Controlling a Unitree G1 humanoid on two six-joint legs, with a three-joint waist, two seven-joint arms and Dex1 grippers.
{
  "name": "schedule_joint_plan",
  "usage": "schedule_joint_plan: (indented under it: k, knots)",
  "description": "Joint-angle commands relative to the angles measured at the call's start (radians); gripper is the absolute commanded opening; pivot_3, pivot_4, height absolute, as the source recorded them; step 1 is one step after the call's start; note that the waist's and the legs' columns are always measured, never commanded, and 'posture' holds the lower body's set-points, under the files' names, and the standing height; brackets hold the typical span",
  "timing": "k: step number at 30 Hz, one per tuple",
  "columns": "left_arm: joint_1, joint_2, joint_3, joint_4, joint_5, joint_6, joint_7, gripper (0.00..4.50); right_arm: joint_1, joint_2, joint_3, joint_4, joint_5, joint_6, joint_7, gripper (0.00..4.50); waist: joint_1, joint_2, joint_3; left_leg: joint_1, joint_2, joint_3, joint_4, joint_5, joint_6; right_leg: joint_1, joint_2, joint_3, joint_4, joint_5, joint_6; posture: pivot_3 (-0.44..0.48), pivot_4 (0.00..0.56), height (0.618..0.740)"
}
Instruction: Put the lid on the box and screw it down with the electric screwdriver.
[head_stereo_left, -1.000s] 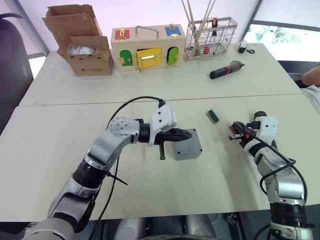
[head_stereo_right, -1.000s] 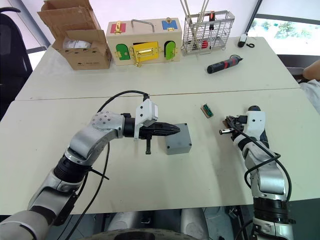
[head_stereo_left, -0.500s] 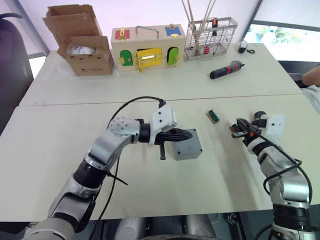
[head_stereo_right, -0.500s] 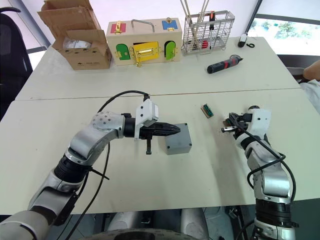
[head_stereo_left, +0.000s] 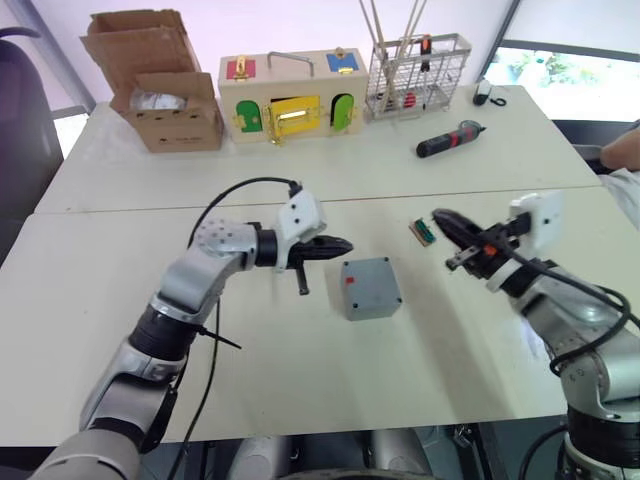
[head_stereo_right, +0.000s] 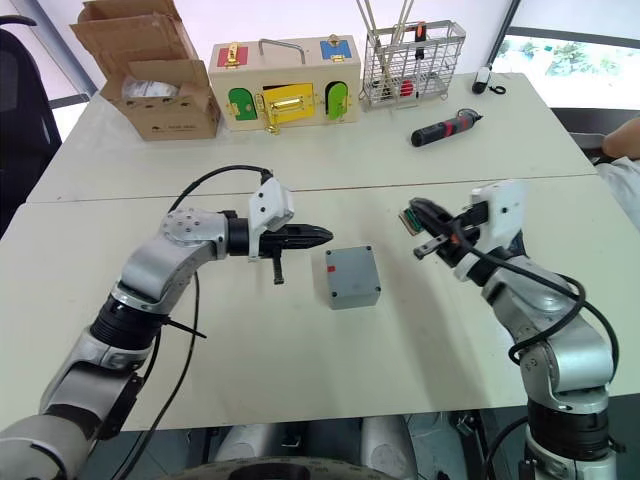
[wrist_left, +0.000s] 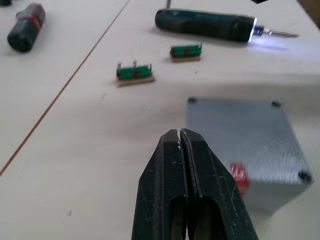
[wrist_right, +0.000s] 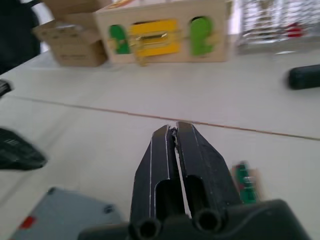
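1. Two pale desk (head_stereo_left: 120, 330) tops meet at a seam running left to right.
2. At the far edge stand an open brown cardboard box (head_stereo_left: 160, 80), a wooden box with coloured doors (head_stereo_left: 288, 83) and a wire rack (head_stereo_left: 418, 62).
3. A red-and-black screwdriver (head_stereo_left: 450, 141) lies on the far desk, right of the rack's foot.
4. The small grey square plastic box (head_stereo_left: 370, 287), with its grey lid (wrist_left: 235, 127) on top and a red mark on one side, sits on the near desk between the two arms.
5. The left end effector (head_stereo_left: 336, 246) has its black fingers pressed together and empty; it hovers just left of the box, apart from it.
6. The right end effector (head_stereo_left: 441, 222) is likewise pinched closed on nothing, raised above the desk to the right of the box.
7. Two small green circuit boards (wrist_left: 135, 73) lie on the desk beyond the box.
8. The thick dark electric screwdriver (wrist_left: 207, 26) lies on the desk farther right in the left wrist view, with its tip lit.
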Motion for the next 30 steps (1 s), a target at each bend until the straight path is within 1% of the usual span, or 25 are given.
schedule_joint_plan:
  k: [1,5,12,30]
  knots:
    - [0.023,0.028,0.026,-0.040,-0.009,-0.015,-0.023,0.00,-0.017,0.009,0.048,-0.044,0.022,0.013,0.011,0.06,0.002,0.000,0.000,0.000,0.000,0.000,0.000,0.000,0.000,0.000,0.000,0.000,0.000,0.000,0.000,0.000,0.150,0.737]
    - [0.040,0.038,0.030,-0.061,-0.012,-0.004,-0.021,0.00,-0.007,0.022,0.087,-0.041,0.015,0.009,0.005,0.06,0.003,0.000,0.000,0.000,-0.001,0.000,0.000,0.000,0.000,0.000,-0.001,0.000,0.000,0.000,0.000,0.000,0.150,0.737]
    - [0.039,0.024,0.030,-0.072,-0.010,0.011,-0.002,0.00,0.015,0.046,0.125,-0.037,-0.023,-0.010,-0.024,0.06,0.001,0.000,0.000,0.000,-0.001,0.000,0.000,0.000,0.000,-0.001,-0.001,0.000,0.001,0.000,0.000,0.000,0.150,0.737]
    - [0.026,0.011,0.017,-0.060,0.000,0.003,-0.016,0.00,0.071,0.041,0.091,-0.037,-0.042,-0.029,-0.035,0.06,0.001,0.000,0.000,0.000,-0.001,0.000,0.000,0.000,0.000,-0.001,0.000,0.000,0.001,0.000,0.000,0.000,0.150,0.737]
